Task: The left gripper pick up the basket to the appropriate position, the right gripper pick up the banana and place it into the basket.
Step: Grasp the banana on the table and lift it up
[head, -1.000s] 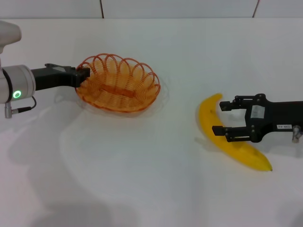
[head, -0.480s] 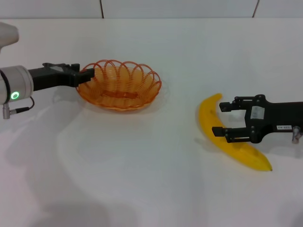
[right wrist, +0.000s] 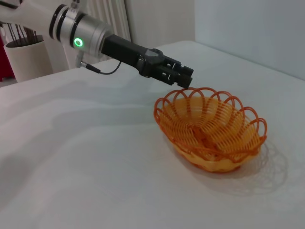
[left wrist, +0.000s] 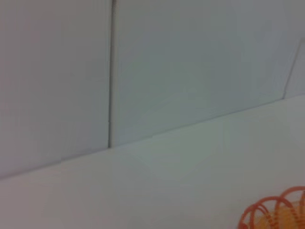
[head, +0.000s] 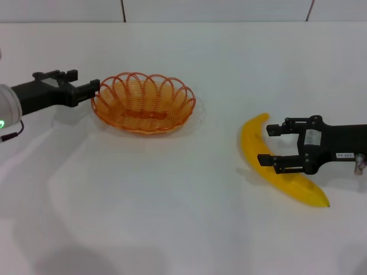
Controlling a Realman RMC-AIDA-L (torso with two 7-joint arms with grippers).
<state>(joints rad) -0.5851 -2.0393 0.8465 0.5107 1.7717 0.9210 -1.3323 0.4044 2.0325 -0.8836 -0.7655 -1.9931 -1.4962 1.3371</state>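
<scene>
The orange wire basket [head: 143,103] rests flat on the white table at the back left; it also shows in the right wrist view [right wrist: 209,129], and a bit of its rim shows in the left wrist view [left wrist: 276,214]. My left gripper [head: 94,91] is just left of the basket's rim, apart from it, open and empty; it also shows in the right wrist view [right wrist: 183,78]. The yellow banana [head: 298,186] lies on the table at the right. My right gripper [head: 265,144] is open, held above the banana's upper half.
The white table [head: 172,195] runs back to a tiled wall [head: 218,8]. A white cylinder holding dark things [right wrist: 26,57] stands beyond the left arm in the right wrist view. Bare table lies between the basket and the banana.
The left gripper set the tilted basket down flat, let go of its rim and drew back to the left. The right gripper and the banana have not moved.
</scene>
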